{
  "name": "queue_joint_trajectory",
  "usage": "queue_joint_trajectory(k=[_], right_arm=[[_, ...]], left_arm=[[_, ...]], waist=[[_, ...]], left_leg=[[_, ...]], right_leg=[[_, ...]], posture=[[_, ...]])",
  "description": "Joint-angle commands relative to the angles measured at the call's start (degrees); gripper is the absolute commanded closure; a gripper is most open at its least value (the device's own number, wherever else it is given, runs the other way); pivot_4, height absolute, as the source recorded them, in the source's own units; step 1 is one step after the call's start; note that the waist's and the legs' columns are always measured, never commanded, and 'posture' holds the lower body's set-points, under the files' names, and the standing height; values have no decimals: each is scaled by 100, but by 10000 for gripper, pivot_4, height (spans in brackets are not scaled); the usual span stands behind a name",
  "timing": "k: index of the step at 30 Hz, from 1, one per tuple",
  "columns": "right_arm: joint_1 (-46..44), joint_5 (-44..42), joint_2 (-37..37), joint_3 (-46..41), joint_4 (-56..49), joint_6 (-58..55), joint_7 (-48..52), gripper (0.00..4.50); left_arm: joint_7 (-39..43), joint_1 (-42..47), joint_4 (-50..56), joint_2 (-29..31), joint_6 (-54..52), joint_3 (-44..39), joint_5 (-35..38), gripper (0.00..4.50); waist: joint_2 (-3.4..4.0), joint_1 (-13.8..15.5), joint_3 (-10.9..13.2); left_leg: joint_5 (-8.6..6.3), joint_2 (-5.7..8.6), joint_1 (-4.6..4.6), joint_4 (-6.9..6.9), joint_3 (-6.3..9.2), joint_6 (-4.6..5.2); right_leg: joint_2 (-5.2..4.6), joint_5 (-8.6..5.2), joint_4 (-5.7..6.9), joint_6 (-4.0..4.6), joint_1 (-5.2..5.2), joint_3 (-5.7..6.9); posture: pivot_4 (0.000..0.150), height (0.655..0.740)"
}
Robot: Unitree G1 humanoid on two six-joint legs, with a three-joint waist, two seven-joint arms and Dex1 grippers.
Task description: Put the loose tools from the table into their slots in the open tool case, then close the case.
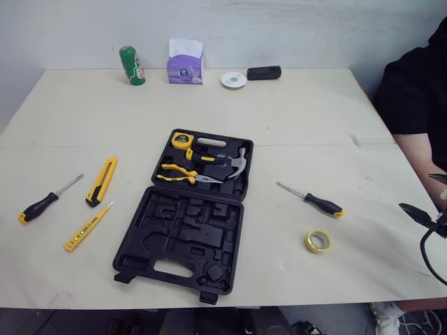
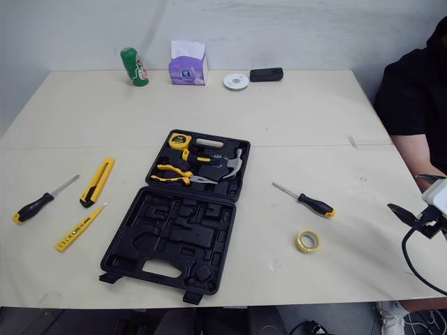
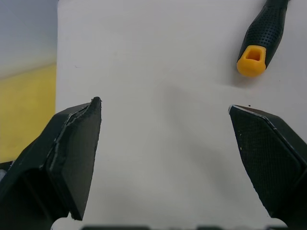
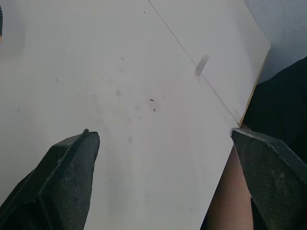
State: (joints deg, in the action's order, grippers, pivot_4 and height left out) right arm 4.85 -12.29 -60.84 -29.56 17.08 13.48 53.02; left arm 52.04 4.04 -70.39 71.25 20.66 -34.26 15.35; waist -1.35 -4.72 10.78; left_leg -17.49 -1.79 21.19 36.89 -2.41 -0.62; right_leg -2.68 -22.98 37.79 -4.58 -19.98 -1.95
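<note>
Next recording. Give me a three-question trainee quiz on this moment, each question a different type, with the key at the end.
1. True or false: the tool case is shut.
2. Which item lies on the table to the robot's right of the case? A) utility knife B) tape roll C) tester pen
3. Fill in: the left gripper is ___ (open or shut).
Key: 1 false; 2 B; 3 open.

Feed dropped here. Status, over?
Open, empty: left gripper, right gripper. Loose: left screwdriver, right screwdriver, knife, tester pen, tape roll; tool case open. Nearby: person, table's right edge.
</note>
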Motion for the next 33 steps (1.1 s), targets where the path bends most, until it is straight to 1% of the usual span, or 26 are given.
queue_joint_trajectory(k=[1,4,33], right_arm=[[-117,-74,16,-82,-99,-7,-36,0],[-215,-58,28,-19,-40,10,-21,0],[-388,17,121,127,368,316,-67,0]], left_arm=[[140,39,-21,20,-101,-182,219,168],[214,126,-66,37,-280,-378,417,168],[349,134,-12,-30,-213,-244,296,168]], waist=[[0,-2,0],[0,-4,0],[-3,-3,-2]], left_leg=[[0,0,0,0,0,0],[0,0,0,4,-1,0],[0,-1,1,8,-2,0]], right_leg=[[0,0,0,0,0,0],[0,0,4,0,-1,2],[0,0,9,0,-4,3]], posture=[[1500,7400],[1500,7400],[1500,7400]])
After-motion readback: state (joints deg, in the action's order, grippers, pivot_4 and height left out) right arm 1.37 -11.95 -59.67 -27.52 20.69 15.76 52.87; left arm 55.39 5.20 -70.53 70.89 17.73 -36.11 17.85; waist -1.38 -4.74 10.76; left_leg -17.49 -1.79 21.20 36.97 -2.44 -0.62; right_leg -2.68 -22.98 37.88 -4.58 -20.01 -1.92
